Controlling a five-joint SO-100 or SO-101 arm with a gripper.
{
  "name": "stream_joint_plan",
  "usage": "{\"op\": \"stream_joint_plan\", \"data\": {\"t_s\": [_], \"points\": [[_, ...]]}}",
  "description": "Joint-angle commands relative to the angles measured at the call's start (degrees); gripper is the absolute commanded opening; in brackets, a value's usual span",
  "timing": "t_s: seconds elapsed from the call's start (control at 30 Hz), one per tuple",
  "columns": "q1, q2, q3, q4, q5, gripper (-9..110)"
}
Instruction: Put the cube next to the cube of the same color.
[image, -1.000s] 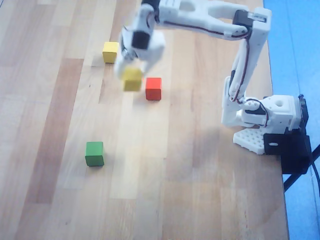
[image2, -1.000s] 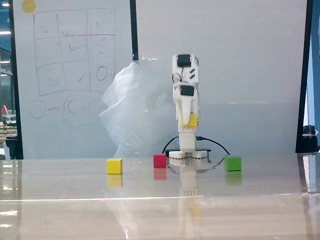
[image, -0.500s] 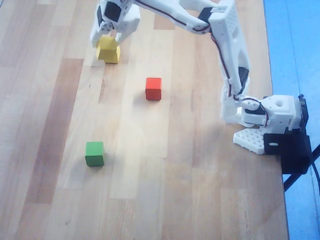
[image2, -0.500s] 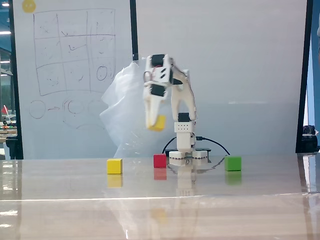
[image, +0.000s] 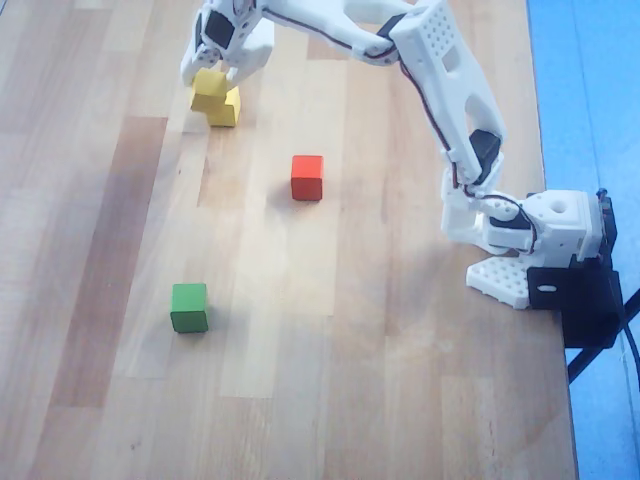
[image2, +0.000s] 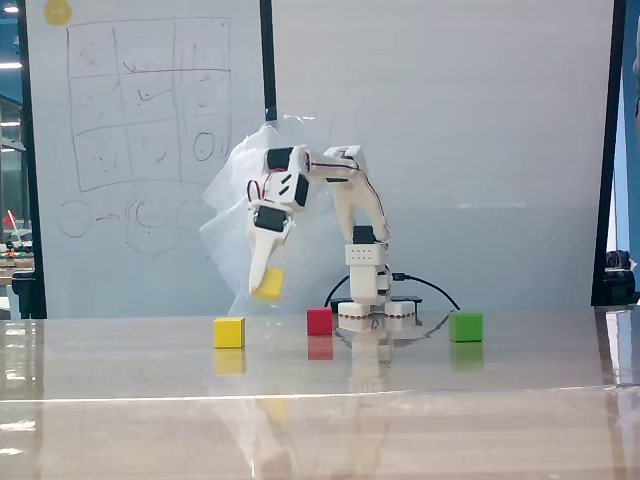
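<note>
In the overhead view my gripper (image: 212, 76) at the top left is shut on a small yellow cube (image: 207, 89). The fixed view shows the gripper (image2: 264, 287) holding that cube (image2: 269, 283) tilted, a little above the table. The other yellow cube (image: 227, 109) rests on the table; in the overhead view it appears right beside and partly under the held one. In the fixed view this second cube (image2: 229, 332) sits lower and to the left of the held cube.
A red cube (image: 307, 177) (image2: 319, 321) lies mid-table and a green cube (image: 189, 307) (image2: 466, 326) stands apart from it. The arm's base (image: 540, 235) sits at the wooden table's right edge in the overhead view. A whiteboard (image2: 140, 130) stands behind the table.
</note>
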Motion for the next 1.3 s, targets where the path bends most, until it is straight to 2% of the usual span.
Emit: {"op": "stream_joint_plan", "data": {"t_s": [0.0, 0.63, 0.93, 1.03, 1.27], "points": [[0.53, 0.97, -6.06, -2.9, -0.09, 0], [0.62, -7.47, -6.33, -3.08, 0.26, 0], [3.6, -8.35, -6.5, -7.73, -0.44, 1], [4.04, -8.35, -6.15, -7.56, -0.44, 6], [3.34, -7.47, -6.06, -4.48, -0.09, 26]]}}
